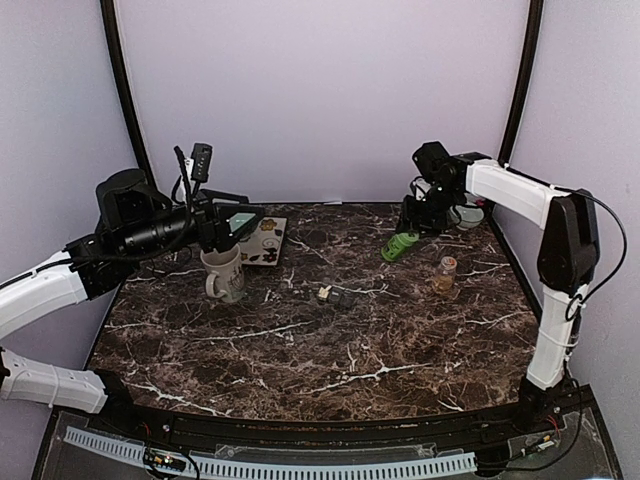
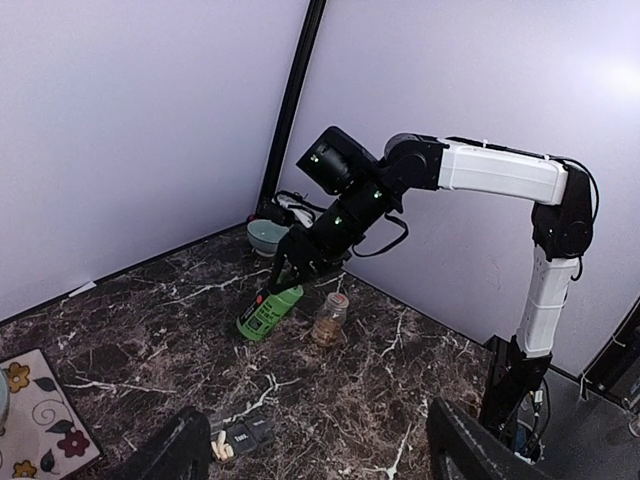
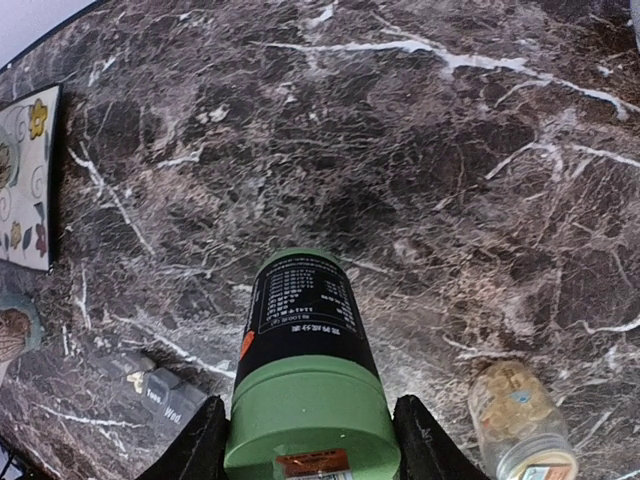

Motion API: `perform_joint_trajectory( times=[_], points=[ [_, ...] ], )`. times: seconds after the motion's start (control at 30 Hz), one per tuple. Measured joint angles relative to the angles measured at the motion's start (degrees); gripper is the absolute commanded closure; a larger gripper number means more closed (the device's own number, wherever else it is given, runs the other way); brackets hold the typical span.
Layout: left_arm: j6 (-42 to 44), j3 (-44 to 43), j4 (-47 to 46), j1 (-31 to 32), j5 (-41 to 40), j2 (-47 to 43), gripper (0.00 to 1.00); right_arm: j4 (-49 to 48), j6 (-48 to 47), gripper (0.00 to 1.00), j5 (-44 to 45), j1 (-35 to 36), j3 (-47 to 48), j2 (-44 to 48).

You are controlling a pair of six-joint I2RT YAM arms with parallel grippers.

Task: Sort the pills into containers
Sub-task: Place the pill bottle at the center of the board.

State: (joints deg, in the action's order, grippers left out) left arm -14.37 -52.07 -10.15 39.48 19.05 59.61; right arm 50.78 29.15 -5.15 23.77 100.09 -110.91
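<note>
Containers (image 1: 343, 296): pills (image 1: 324, 294) at one end | right end effector (image 3: 312, 440) clamped on green bottle (image 3: 305, 330) | left end effector (image 2: 322, 450) apart

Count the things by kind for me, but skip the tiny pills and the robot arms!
bottle: 1
jar: 1
mug: 1
bowl: 2
pill box: 1
mat: 1
Total: 7

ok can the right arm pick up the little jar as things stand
Probably not yet: the right tool is shut on the green bottle, so it has no free grip. The little jar stands close beside it, with nothing between.
</note>
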Motion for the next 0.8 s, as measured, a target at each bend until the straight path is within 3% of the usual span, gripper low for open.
perform_joint_trajectory(
  times=[0.43, 0.8],
  points=[
    [0.04, 0.28, 1.01, -0.33, 1.90, 0.02, 0.22, 10.19, -3.45, 0.99, 13.09, -5.77, 13.20, -9.73],
    [0.07, 0.28, 1.57, -0.37, 3.17, 0.02, 0.22, 15.06, -3.98, 0.95, 16.79, -7.78, 16.79, -12.46]
  ],
)
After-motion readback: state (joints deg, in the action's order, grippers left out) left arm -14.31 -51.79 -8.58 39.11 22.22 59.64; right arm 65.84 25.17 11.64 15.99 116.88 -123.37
